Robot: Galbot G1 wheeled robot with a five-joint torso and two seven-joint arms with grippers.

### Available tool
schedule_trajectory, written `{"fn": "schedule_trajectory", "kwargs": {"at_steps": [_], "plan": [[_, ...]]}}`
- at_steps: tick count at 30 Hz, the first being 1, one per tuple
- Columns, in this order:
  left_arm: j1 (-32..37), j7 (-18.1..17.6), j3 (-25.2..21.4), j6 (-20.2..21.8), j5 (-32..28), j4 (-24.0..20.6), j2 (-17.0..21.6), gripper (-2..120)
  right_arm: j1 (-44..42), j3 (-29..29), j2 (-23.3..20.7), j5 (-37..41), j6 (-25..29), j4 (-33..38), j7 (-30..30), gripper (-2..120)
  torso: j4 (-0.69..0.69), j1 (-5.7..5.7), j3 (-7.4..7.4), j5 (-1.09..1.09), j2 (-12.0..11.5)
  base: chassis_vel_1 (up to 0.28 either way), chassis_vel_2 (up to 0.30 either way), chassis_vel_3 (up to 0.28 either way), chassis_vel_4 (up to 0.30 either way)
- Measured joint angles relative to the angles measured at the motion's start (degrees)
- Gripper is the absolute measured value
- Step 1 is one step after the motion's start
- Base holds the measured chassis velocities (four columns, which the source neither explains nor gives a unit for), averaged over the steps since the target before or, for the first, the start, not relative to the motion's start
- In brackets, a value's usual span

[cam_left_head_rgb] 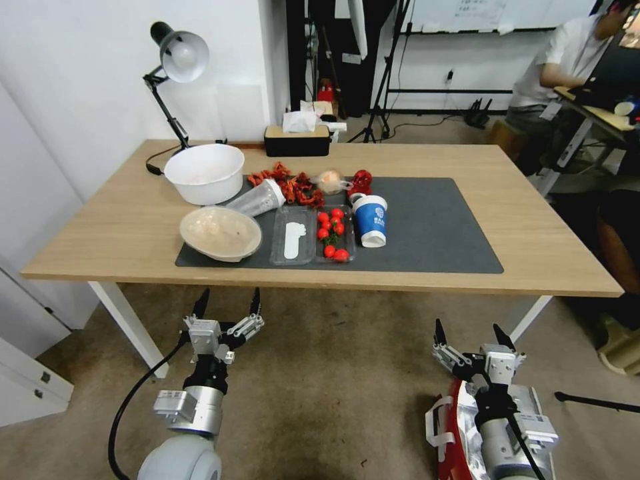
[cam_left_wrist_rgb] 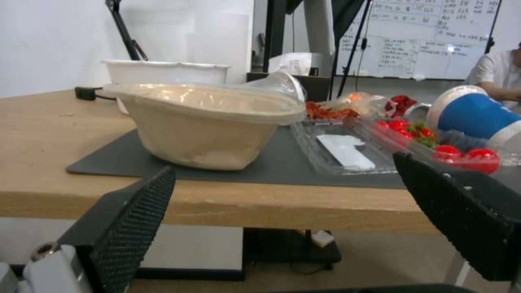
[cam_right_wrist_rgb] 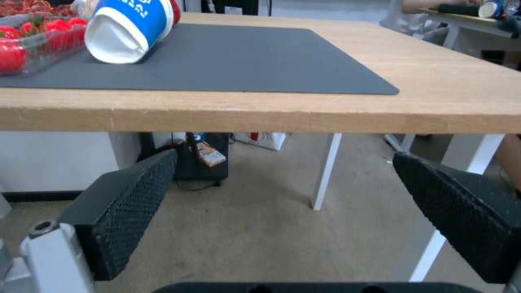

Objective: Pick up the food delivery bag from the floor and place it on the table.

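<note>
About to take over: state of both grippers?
Left gripper: open, empty, before the table.
Right gripper: open, empty, above the food delivery bag.

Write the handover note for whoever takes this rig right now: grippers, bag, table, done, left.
Left gripper: open, empty, held in front of the table's near edge.
Right gripper: open, empty, above the bag.
Bag: on the floor beside the right arm, not gripped.
Table: bowls, tomato tray and cup crowd the mat's left half; its right half is bare.
Done: nothing yet.
Left: grasp the bag, lift it, set it on the table.
</note>
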Motion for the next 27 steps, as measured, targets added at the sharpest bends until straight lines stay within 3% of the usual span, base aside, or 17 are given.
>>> {"fn": "schedule_trajectory", "kwargs": {"at_steps": [27], "plan": [[-0.5, 0.1, 0.4, -0.8, 0.0, 0.9, -0.3, 100, 0.5, 0.0, -0.3, 0.5, -0.1, -0.7, 0.1, 100, 0.00, -3.30, -4.29, 0.00, -7.6, 0.000, 0.000, 0.000, 0.000]]}}
